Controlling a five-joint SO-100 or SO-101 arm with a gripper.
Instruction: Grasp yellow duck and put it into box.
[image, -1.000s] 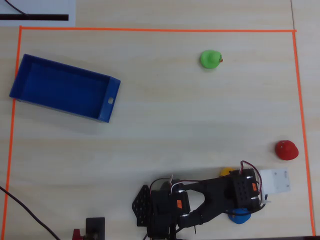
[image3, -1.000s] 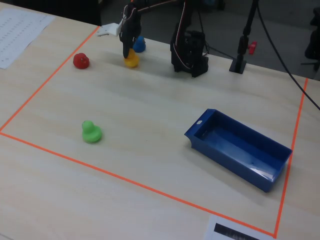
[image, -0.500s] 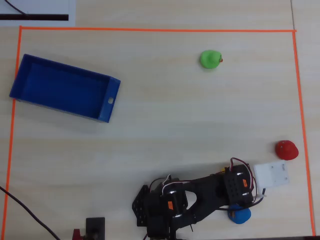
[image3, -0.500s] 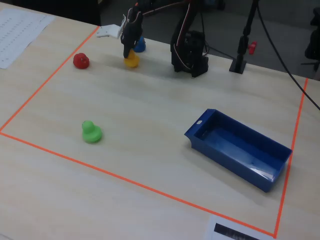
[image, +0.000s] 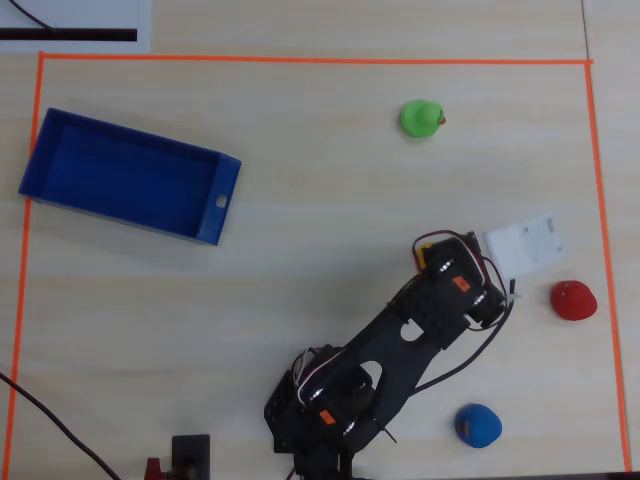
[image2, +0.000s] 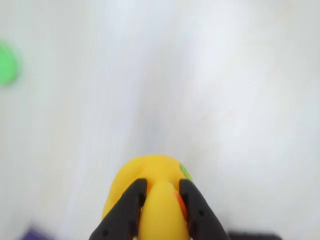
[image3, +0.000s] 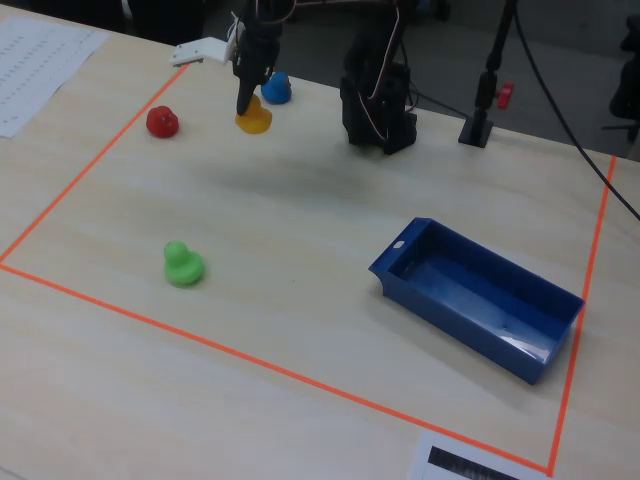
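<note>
The claw (image2: 160, 212) is gripping the yellow duck (image2: 150, 192) clear of the table, and the box (image3: 478, 300) is lying well apart — across from the green duck (image3: 183, 264) — long axis slanted.

1. Overhead view: box (image: 128, 177) sits upper left, inside the tape border (image: 300, 60), its left end touching the border's left line.
2. Green duck (image: 420, 118) lies at top, right of centre, well apart from the box.
3. Red duck (image: 573, 300) lies at the right, just inside the border.
4. Blue duck (image: 479, 424) lies lower right, right of the arm base (image: 320, 410).
5. Gripper (image3: 248, 106) is between the red duck and the box; yellow duck (image2: 147, 200) sits between its fingers, off the table (image: 300, 280).
6. Paper sheet (image: 70, 20) lies outside the border, top left.
</note>
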